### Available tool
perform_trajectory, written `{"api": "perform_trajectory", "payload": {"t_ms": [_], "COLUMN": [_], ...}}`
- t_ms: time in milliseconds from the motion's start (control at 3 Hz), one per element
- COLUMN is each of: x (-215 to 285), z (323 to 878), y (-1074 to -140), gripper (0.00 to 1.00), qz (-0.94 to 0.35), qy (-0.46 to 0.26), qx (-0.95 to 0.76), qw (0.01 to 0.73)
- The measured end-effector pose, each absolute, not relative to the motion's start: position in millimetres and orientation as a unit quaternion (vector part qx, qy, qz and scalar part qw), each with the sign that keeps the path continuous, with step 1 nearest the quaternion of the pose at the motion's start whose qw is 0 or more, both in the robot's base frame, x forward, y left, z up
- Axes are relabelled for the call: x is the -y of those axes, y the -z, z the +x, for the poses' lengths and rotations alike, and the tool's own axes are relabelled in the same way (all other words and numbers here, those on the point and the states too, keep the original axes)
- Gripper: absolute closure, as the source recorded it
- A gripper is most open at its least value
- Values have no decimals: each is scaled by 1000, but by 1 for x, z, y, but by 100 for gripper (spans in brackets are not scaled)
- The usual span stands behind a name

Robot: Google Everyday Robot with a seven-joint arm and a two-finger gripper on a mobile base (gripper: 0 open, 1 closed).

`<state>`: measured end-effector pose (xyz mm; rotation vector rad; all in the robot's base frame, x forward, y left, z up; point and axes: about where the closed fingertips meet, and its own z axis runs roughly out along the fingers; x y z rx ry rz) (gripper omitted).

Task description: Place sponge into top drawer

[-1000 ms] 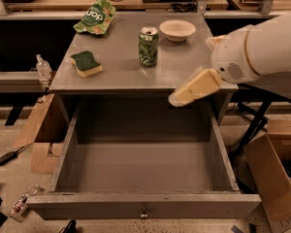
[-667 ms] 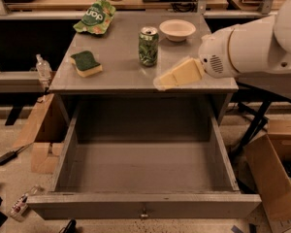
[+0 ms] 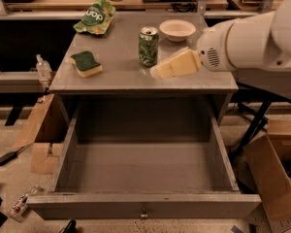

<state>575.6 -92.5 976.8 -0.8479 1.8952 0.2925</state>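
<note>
The sponge (image 3: 86,63), dark green on top with pale yellow foam below, lies on the left side of the grey table top (image 3: 116,76). The top drawer (image 3: 143,171) is pulled fully out below the table top, and its inside is bare. My gripper (image 3: 157,72), cream-coloured, reaches in from the right above the table's middle, just right of the soda can (image 3: 148,46) and well to the right of the sponge. It holds nothing.
A green crinkly snack bag (image 3: 94,17) lies at the table's back left. A white bowl (image 3: 177,29) sits at the back right. Cardboard boxes stand on the floor to the left (image 3: 41,135) and to the right (image 3: 274,174). A clear bottle (image 3: 42,69) stands to the left.
My gripper has moved left and away from the drawer's right edge, up over the table top toward the soda can. The sponge and drawer have not moved.
</note>
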Motion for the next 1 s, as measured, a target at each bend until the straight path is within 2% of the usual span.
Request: {"api": "perform_trajectory", "payload": {"t_ms": [333,1000], "x": [55,-56], "z": [586,637], "y": [-958,-900], "gripper": [0,0], "qz": [-364,-403], "qy": [-146,-212], "qx": [-768,-724], "qw": [507,518]}}
